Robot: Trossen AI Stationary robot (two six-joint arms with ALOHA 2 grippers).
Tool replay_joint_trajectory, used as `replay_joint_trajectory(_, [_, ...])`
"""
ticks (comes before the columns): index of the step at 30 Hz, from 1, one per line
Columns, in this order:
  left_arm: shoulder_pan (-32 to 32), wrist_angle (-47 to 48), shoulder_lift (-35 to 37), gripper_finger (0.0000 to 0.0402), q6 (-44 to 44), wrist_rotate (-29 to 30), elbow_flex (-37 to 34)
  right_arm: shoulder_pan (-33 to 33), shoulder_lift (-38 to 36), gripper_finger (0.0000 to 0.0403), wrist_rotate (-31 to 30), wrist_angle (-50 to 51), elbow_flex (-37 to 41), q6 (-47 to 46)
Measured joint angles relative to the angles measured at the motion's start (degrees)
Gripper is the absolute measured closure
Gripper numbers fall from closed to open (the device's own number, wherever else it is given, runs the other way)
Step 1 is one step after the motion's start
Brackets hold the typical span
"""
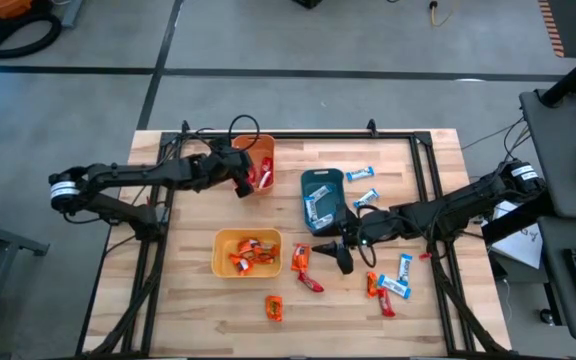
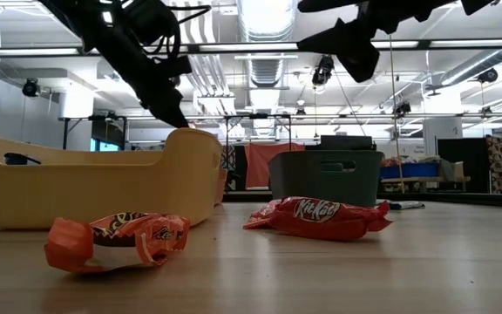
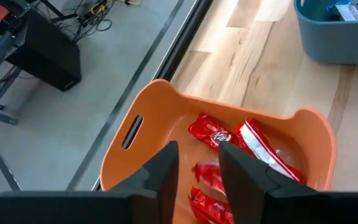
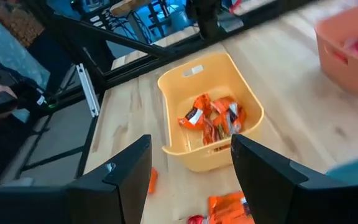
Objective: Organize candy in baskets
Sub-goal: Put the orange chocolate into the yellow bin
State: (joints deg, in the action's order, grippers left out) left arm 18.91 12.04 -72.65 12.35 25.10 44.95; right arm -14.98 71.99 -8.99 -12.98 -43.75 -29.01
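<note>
**Op:** High view first: candy is partly sorted. Red bars sit in the orange basket [image 1: 259, 165], orange bars in the yellow basket [image 1: 247, 252], light blue ones in the teal basket [image 1: 322, 199]. Loose ones are left on the table [image 1: 198, 310]: blue bars [image 1: 359, 174] beside the teal basket, more blue and red near the right side, an orange bar [image 1: 274, 307] alone near the front edge.

**Annotator:** Left arm?

**Op:** I've got the left gripper [image 3: 199, 163] right over the orange basket. Fingers [image 3: 164, 171] stand slightly apart with nothing between them; a red bar [image 3: 211, 133] lies in the basket just past the tips. I'd call that a drop just made, but that's my read.

**Annotator:** And the right?

**Op:** Right gripper [image 4: 191, 171] hangs above the table in front of the teal basket, fingers half open, empty. Its wrist view looks past them at the yellow basket and an orange bar [image 4: 229, 208] on the wood below. I judge it's lined up for a pick among the red and orange bars [image 1: 301, 258] next to it.

**Annotator:** Low view?

**Op:** A Reese's [image 2: 116, 241] and a KitKat [image 2: 316, 216] lie on the wood, unsorted. Roughly half done, I'd say.
</note>
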Motion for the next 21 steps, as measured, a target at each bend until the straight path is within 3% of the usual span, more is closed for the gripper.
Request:
replay_joint_trajectory(10, [-4.3, 0.5, 3.7, 0.0274, -6.0, -0.1, 1.1, -0.3, 0.1, 0.0193, 2.3, 10.5, 0.0, -15.6])
replay_joint_trajectory(15, [-11.3, -0.4, 6.7, 0.0274, -8.4, -0.5, 1.3, -1.8, 0.1, 0.0193, 3.6, 15.7, -1.0, -21.0])
replay_joint_trajectory(21, [-22.1, -2.3, 9.1, 0.0274, -12.0, -0.9, 1.2, -4.7, 0.5, 0.0193, 3.5, 29.7, -5.9, -26.5])
